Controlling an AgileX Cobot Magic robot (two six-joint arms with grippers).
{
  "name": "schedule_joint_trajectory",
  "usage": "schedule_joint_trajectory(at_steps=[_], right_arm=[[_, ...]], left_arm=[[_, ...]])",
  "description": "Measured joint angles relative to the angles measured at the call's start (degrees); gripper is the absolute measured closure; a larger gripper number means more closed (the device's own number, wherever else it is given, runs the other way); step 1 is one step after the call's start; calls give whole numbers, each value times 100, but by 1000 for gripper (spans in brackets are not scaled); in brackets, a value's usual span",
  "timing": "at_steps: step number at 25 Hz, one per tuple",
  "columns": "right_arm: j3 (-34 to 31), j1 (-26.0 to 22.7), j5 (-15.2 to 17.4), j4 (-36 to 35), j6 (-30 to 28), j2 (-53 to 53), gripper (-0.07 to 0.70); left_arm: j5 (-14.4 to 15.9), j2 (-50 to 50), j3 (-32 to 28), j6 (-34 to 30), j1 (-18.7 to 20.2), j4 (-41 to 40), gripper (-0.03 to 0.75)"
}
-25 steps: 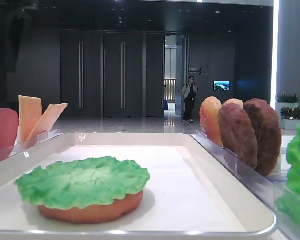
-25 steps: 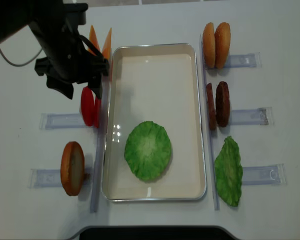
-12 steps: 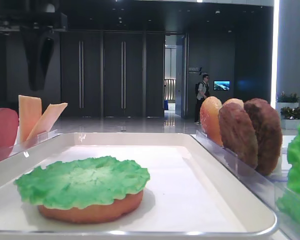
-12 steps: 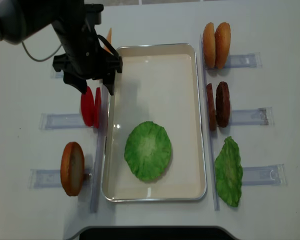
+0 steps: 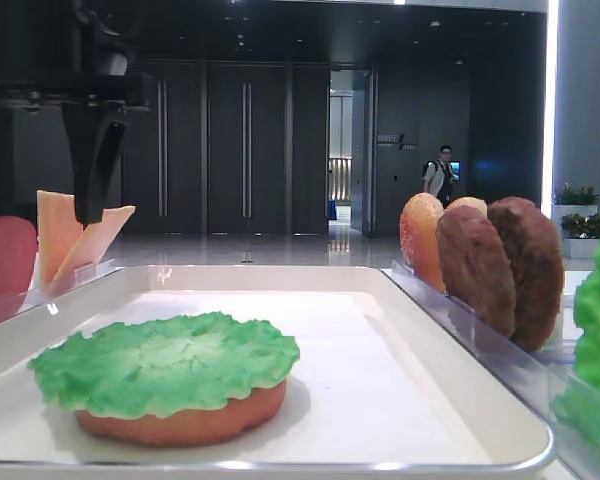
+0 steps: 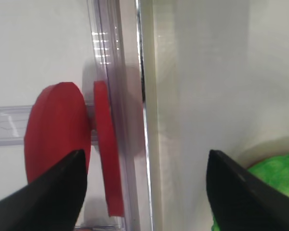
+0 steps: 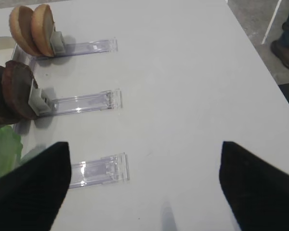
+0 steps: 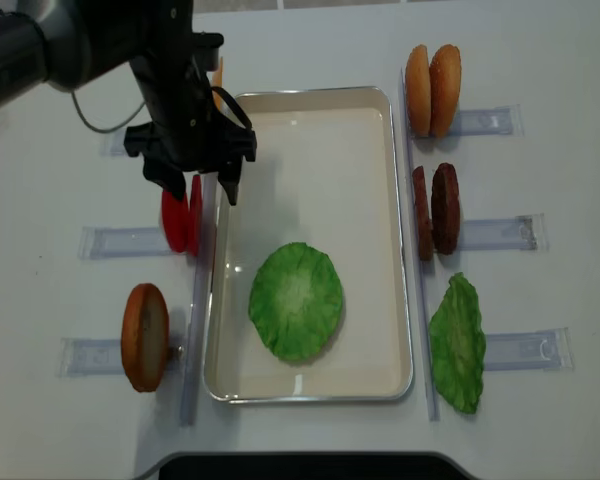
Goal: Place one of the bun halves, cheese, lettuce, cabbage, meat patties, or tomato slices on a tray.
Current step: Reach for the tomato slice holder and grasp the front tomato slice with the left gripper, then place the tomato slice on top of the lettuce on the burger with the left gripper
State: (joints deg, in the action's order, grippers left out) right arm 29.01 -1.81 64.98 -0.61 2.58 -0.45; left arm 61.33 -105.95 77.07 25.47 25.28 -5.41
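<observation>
I work in a large public hall or lobby: behind my white table stand tall dark doors, a polished floor, a wall screen and a passer-by with a backpack.

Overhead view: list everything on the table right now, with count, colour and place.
tray: one, off-white, centre.
lettuce on bun half: one green leaf over an orange-tan bun, in the tray's near half.
tomato slices: two, red, upright in a rack left of the tray.
cheese: two, pale orange, far left rack.
single bun half: one, tan, near left rack.
bun halves: two, tan, far right rack.
meat patties: two, dark brown, middle right rack.
spare lettuce: one, green, near right.
left pincer: open, above the tomato slices.
right pincer: open, over bare table.
</observation>
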Motion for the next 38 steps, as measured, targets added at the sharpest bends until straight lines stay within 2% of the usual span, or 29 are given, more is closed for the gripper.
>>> schedule_joint_trajectory(at_steps=[7,9,16,23,24,29,38], right_arm=[[0,0,0,0,0,0,39],[0,0,-3,0,0,0,39],[0,0,-3,0,0,0,39],[0,0,-3,0,0,-4,39],[0,0,-3,0,0,-4,39],[0,0,-3,0,0,-4,39],[0,0,-3,0,0,-4,39]], left_arm=[[11,-65,5,-29,0,-24,134],[33,-65,5,-29,0,-60,166],[209,-166,5,-34,0,-170,362],[252,-200,5,-34,0,-234,412],[257,-200,5,-40,0,-248,430],[376,-200,5,-60,0,-331,645],[477,29,12,-168,0,-82,650]])
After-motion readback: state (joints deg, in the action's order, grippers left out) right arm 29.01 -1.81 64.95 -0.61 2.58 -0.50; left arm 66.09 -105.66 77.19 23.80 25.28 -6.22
